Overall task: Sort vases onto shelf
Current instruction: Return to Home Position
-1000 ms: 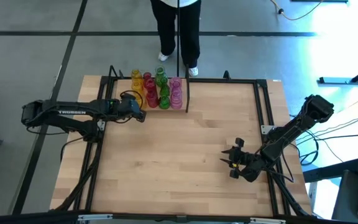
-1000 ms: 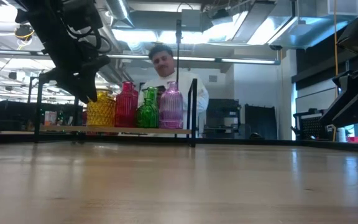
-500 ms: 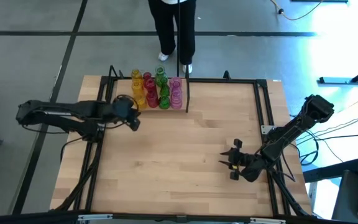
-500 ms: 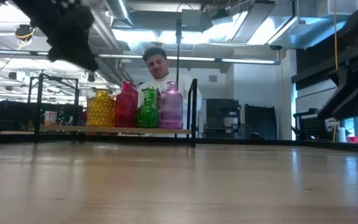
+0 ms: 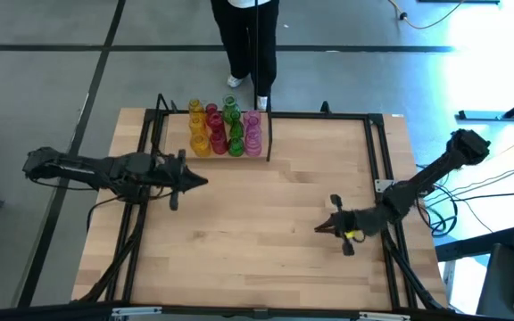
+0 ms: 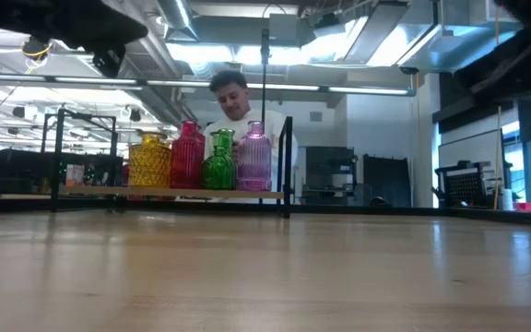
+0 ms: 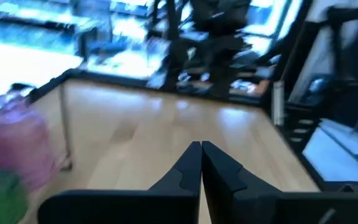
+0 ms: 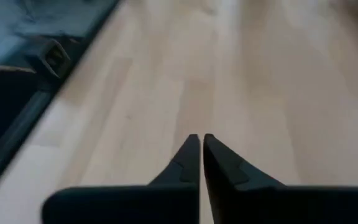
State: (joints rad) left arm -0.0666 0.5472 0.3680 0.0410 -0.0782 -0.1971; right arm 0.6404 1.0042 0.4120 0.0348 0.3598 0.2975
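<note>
Retreat: the left gripper [image 5: 199, 182], fingers pressed together on nothing, has pulled back from the low light-wood, black-rod shelf [image 6: 201, 193] over the bare wooden table [image 5: 266, 259]. The small translucent yellow, red, green and pink bulb-shaped vases [image 5: 224, 130] stand grouped on it. The right gripper [image 5: 319, 229], likewise clenched empty, has shifted near the right edge. Sorting looks finished.

The vases [image 5: 224, 130] are standing upright on the shelf [image 6: 90, 193] at the table's [image 5: 266, 232] far left corner, lining up by colour: yellow vases [image 5: 198, 127], red vases [image 5: 215, 132], green vases [image 5: 234, 125], and pink vases [image 5: 253, 134] just beside the black end divider [image 5: 269, 141].
</note>
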